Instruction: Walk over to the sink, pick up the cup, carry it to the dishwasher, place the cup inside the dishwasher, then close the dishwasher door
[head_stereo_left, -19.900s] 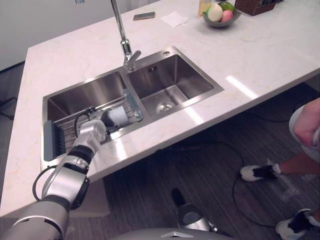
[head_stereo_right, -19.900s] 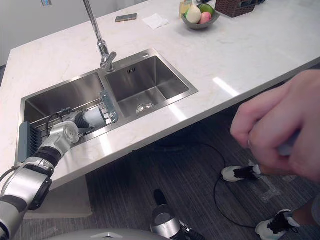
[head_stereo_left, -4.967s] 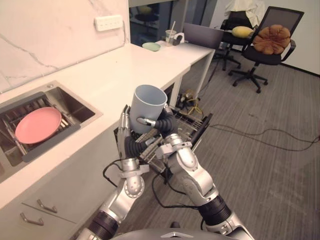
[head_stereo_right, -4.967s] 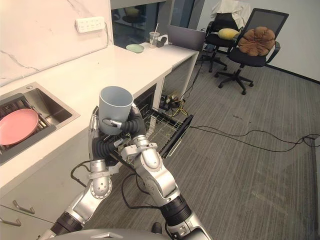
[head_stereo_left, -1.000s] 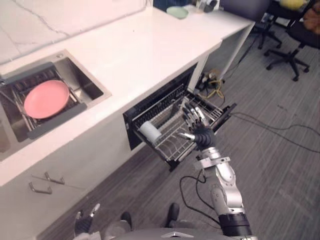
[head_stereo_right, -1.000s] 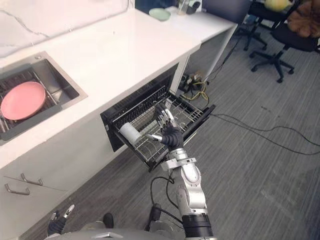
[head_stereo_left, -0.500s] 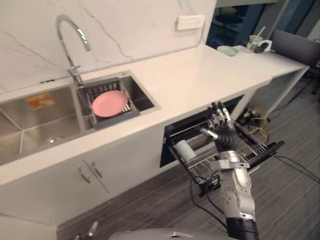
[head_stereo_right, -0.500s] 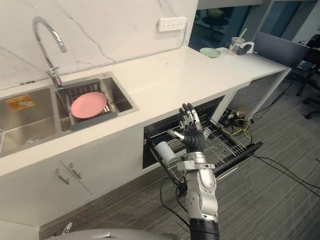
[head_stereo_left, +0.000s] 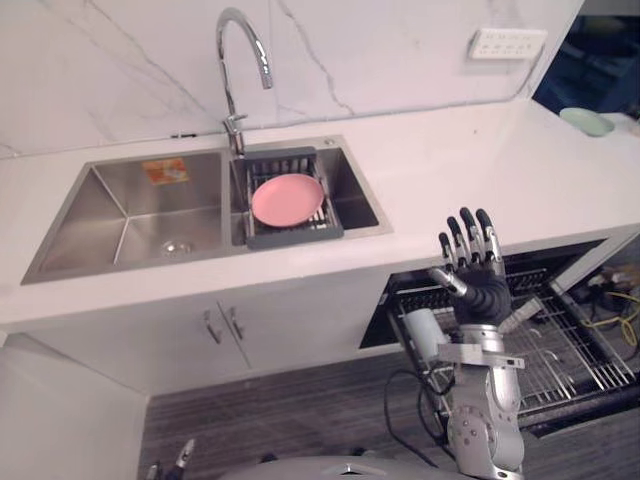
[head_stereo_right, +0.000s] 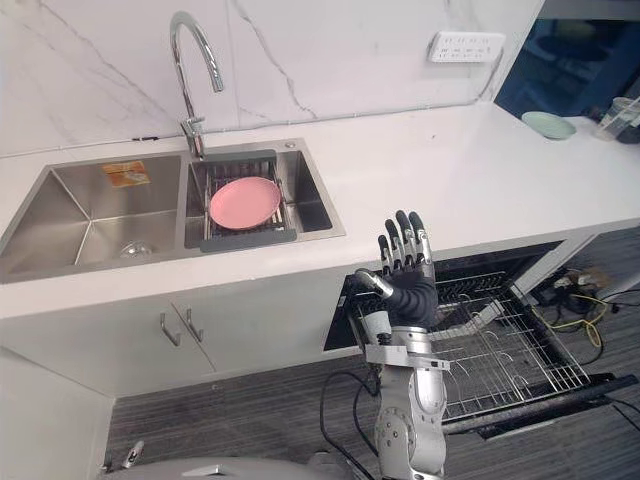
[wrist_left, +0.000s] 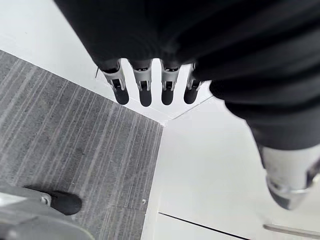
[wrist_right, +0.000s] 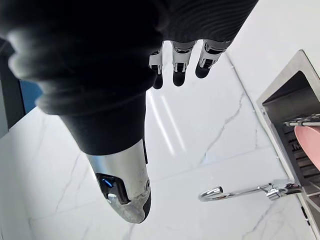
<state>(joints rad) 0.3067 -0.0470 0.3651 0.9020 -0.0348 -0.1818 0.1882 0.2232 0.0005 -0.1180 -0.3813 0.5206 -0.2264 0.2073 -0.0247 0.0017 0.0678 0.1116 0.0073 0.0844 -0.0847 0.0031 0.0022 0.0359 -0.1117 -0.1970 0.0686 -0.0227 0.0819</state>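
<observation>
The pale cup (head_stereo_left: 422, 330) lies on its side at the left end of the pulled-out wire rack (head_stereo_left: 575, 350) of the dishwasher, partly hidden behind my right wrist. The dishwasher door (head_stereo_right: 560, 400) hangs open below the rack. My right hand (head_stereo_left: 480, 295) is raised upright in front of the rack, open, fingers straight and spread, holding nothing. In the right wrist view the fingers (wrist_right: 179, 62) point at the marble wall. My left hand (wrist_left: 145, 90) hangs low beside the white cabinet, open and empty; its fingertips (head_stereo_left: 185, 455) peek in at the bottom edge.
A double sink (head_stereo_left: 130, 205) with a tall tap (head_stereo_left: 240, 60) sits in the white counter (head_stereo_left: 480, 170). A pink plate (head_stereo_left: 288, 198) rests in a rack in the right basin. Cabinet doors with handles (head_stereo_left: 220, 325) stand left of the dishwasher. A green dish (head_stereo_right: 548, 124) sits far right.
The camera has swung left, bringing the sink to the middle. My right hand stays raised and open, and the cup still lies in the rack.
</observation>
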